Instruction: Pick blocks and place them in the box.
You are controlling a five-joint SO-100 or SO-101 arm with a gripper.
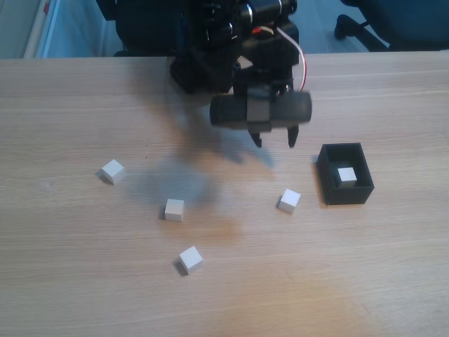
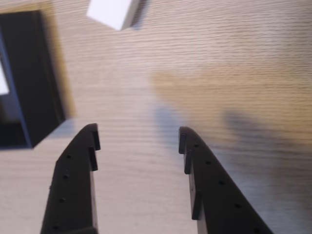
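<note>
Nearest the fixed camera, one small white cube (image 1: 190, 259) lies on the pale wooden desk (image 1: 365, 281). Three more (image 1: 175, 209) (image 1: 112, 170) (image 1: 289, 200) lie scattered. Right, a black open box (image 1: 345, 197) holds a fifth cube (image 1: 346, 175). Above the desk, the black claw (image 1: 276, 139) hangs with jaws apart, empty.

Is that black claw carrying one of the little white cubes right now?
No. The gripper is open with bare table between its fingers. One block lies in the box; the nearest loose block lies untouched on the table.
</note>
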